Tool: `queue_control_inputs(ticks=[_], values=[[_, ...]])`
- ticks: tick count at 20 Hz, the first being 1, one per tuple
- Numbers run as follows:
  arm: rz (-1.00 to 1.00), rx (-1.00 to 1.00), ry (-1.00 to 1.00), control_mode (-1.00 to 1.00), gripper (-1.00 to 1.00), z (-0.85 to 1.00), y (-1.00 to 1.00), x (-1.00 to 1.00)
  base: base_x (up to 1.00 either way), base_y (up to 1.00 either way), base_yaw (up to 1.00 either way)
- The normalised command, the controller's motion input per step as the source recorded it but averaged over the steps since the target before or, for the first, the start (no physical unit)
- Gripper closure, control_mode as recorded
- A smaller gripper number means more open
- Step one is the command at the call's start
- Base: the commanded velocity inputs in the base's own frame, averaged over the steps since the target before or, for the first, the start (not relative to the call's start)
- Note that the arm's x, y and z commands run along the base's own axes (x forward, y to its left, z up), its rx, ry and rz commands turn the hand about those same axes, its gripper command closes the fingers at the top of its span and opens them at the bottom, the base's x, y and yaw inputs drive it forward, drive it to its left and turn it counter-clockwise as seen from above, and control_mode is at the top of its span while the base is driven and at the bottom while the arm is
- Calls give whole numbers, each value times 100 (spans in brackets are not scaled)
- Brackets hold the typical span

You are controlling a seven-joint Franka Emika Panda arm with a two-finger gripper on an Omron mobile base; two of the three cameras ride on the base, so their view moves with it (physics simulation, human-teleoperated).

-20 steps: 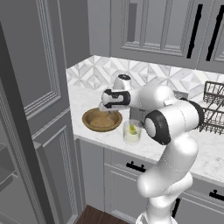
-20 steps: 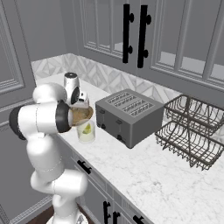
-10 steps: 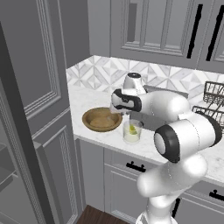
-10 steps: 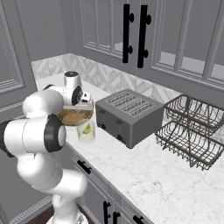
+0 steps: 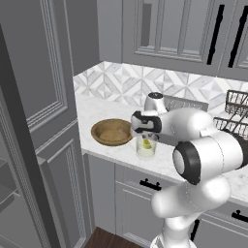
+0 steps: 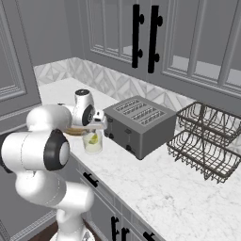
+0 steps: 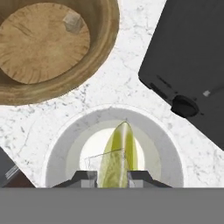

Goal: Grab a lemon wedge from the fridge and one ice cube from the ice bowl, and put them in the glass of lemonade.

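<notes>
Counter (image 6: 155, 188) runs across the lower half of the right base view, toaster (image 6: 141, 123) mid-frame, dish rack (image 6: 207, 141) at right. In the hand view the toaster is the dark slab at upper right.

Bowl (image 5: 112, 131) sits left of centre in the left base view, touching or just beside the glass (image 5: 146, 147) (can't tell which). In the hand view the bowl takes the upper left, with one ice cube (image 7: 73, 22) lying on its floor near the top edge.

Glass in the hand view: round rim at lower centre, directly under the gripper (image 7: 109, 177). Wedge (image 7: 117, 155) stands in the glass below the finger tips, long axis running up the frame from the jaws, tip toward the middle of the glass mouth. There's also a faint clear cube outline beside it at lower left of the glass, which I read as the ice held.

Jaws are pinched nearly closed; I judge they're clamped on the ice cube, but contact itself is at the frame's bottom edge.

Key relation: the ice cube is straight above the glass opening, so release looks like the next move.
</notes>
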Motion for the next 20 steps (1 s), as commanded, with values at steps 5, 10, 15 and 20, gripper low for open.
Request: queue_control_inputs(ticks=[5, 10, 15, 20], values=[[0, 0, 7, -100, 100, -3, 0, 1, 0, 0, 0], [0, 0, 2, -100, 100, -14, -1, 0, 0, 0, 0], [0, 0, 0, -100, -100, -1, -1, -2, 0, 0, 0], [0, 0, 0, -100, -100, 0, 0, -3, 0, 0, 0]])
